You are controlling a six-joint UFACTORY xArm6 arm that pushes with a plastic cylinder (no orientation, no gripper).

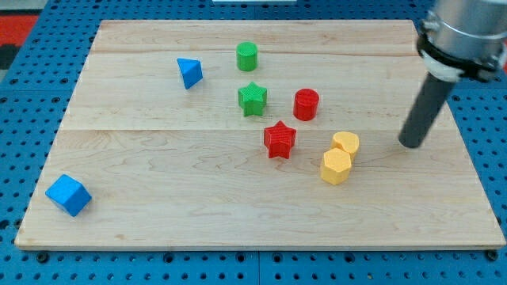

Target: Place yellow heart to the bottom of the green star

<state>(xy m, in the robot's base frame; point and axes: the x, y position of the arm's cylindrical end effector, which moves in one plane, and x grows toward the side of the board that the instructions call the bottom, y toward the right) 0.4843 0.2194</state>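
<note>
- Camera view: a wooden board (158,166) is seen resting on a blue pegboard surface (32,103), with eight small coloured blocks spread across it
- The arm's dark rod is shown at the view's right, my tip (411,145) set down on the board; no gripper is fitted, so nothing is grasped
- The yellow heart (346,143) is pictured left of my tip, near it but apart, touching a yellow hexagonal block (336,167) just below it
- The green star (252,99) is placed near the board's middle, well to the upper left of the yellow heart
- A red star (280,140) is found below the green star, slightly right, and a red cylinder (306,104) beside it on the right
- A green cylinder (247,56) is seen above the green star
- A blue triangular block (189,73) is seen at upper left, a blue cube (68,195) at the lower left corner
</note>
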